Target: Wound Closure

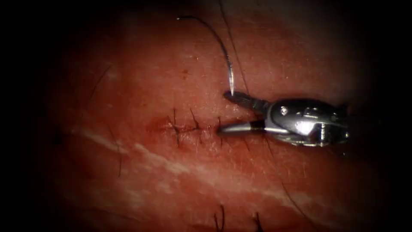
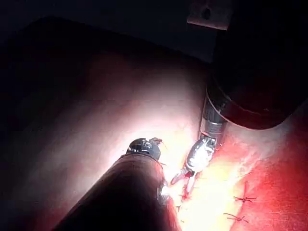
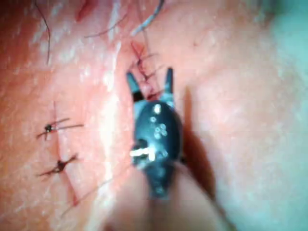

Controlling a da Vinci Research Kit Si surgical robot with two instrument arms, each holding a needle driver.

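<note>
— Right tool [image 1: 222, 111] at the cut's [image 1: 184, 127] right end, jaws spread wide, holding nothing.
— Needle [image 1: 231, 81] just above that end, seemingly lying free, point beside the upper jaw, curving away from the cut. Left tool [image 2: 144, 147]: grip impossible to tell.

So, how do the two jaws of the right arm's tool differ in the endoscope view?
The right arm's tool, jaws open, holds nothing. Its upper jaw is dark and ends just under the tip of the needle; its lower jaw is bright and reaches the cut. Both point left. The needle lies ungripped above the cut. What the left arm's tool holds is hidden.
</note>
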